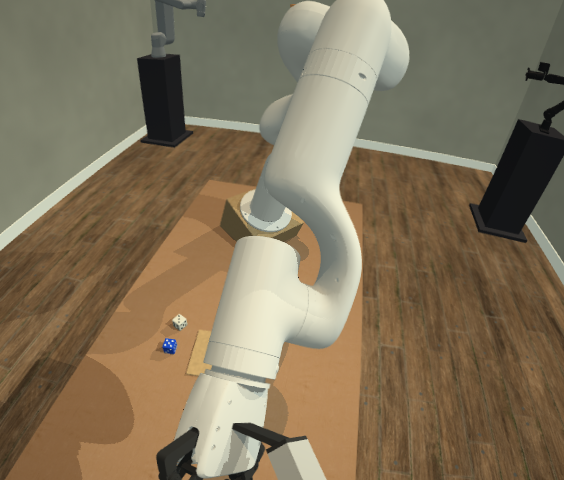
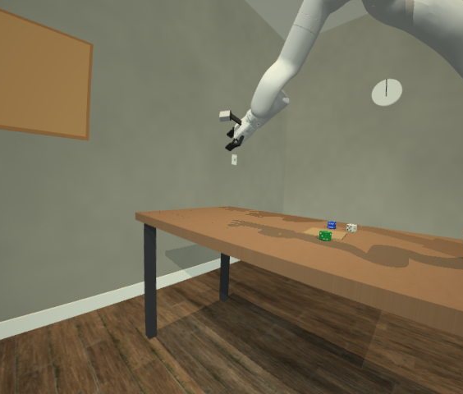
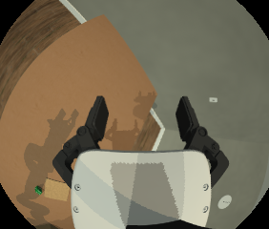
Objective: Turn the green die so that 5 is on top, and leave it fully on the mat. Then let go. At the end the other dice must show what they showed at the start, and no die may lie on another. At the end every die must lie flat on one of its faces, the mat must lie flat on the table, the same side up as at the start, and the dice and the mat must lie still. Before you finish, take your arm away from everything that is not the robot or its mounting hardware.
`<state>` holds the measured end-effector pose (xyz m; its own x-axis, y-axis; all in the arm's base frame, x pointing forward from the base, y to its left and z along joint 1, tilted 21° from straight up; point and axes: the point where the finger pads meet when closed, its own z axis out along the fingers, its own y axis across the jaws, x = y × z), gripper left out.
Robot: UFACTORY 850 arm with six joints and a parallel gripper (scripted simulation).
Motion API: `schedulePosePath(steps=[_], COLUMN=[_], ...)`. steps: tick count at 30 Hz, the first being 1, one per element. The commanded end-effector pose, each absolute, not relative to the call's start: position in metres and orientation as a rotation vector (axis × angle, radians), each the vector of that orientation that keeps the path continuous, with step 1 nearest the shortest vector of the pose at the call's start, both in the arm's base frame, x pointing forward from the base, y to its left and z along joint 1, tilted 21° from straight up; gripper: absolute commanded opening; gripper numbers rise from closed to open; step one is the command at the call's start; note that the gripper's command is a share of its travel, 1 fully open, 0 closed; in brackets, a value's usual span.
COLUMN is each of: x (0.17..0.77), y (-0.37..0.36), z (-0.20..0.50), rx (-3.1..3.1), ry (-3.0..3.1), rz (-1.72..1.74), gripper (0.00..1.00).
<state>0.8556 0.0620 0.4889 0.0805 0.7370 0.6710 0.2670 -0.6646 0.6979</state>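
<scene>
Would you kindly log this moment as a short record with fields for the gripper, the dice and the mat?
gripper: gripper open, empty, high above the table
green die: green die off the mat, just beside it
mat: mat flat on the table
blue die: blue die off the mat, on the table
white die: white die off the mat, beside the blue die
stacking: none

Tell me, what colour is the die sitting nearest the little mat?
Green with white dots: the small green die just beside the thin tan mat, seen best in the exterior view.
</scene>
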Motion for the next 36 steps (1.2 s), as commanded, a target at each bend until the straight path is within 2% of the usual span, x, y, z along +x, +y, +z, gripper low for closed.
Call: schedulePosePath(steps=[1, 19, 36], x=[0.856, 0.855, 0.796], y=[0.062, 0.059, -0.084], z=[0.491, 0.489, 0.349], rx=[1.968, 1.978, 2.552], ry=[0.990, 0.982, 0.370], rz=[1.614, 1.610, 1.308], gripper=[1.00, 1.00, 1.00])
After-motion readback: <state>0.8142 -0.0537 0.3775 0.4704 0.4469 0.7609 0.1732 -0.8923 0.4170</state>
